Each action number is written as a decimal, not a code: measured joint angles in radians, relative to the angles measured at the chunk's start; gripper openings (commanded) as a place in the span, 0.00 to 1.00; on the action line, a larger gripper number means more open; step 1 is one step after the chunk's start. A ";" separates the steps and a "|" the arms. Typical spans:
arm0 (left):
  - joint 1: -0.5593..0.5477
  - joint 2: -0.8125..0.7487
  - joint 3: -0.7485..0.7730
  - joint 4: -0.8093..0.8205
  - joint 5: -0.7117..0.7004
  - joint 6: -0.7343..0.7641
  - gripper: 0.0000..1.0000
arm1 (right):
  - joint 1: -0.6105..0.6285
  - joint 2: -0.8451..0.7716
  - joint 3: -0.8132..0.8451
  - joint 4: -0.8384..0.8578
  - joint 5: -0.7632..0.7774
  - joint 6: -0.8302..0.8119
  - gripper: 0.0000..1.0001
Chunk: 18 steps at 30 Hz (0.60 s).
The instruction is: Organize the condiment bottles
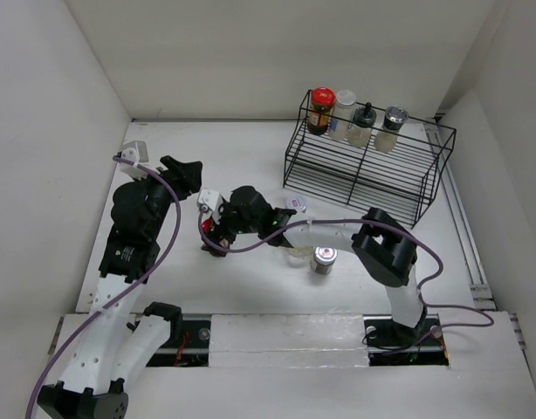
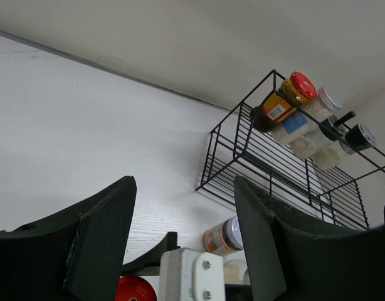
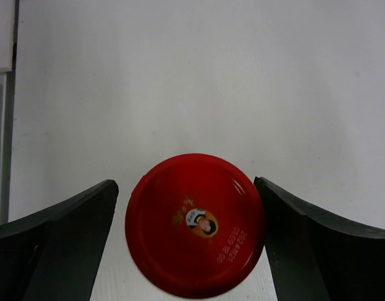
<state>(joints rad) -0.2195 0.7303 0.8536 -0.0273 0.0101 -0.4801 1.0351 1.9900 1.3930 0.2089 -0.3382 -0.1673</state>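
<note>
Right tool point(image 3: 185, 183) astride red-lidded jar point(image 3: 195, 226)

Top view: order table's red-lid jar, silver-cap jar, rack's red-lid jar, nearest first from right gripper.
1. Table's red-lid jar, between the right gripper fingers.
2. Silver-cap jar, to its right, near edge.
3. Rack's red-lid jar, far back right.
</note>
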 measured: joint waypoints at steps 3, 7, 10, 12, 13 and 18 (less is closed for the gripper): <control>0.000 0.000 0.000 0.000 -0.001 0.000 0.59 | 0.000 0.050 0.032 0.003 -0.002 0.008 0.84; 0.000 -0.006 0.000 0.000 -0.001 0.000 0.59 | -0.001 0.077 0.019 0.055 0.011 0.037 0.52; 0.000 -0.011 0.000 0.000 -0.001 0.000 0.59 | -0.008 0.056 -0.021 0.092 0.016 0.063 0.47; 0.000 -0.013 0.000 0.000 -0.002 0.000 0.59 | -0.021 0.020 -0.060 0.096 0.013 0.085 0.46; 0.000 -0.014 0.000 0.000 -0.002 0.000 0.59 | -0.031 -0.005 -0.080 0.090 0.012 0.095 0.46; 0.000 -0.021 0.000 0.000 -0.003 0.000 0.61 | -0.163 -0.206 -0.132 0.051 0.008 0.132 0.45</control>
<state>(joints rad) -0.2195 0.7097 0.8536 -0.0273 0.0071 -0.4797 0.8722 1.7836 1.2613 0.2600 -0.3298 -0.0357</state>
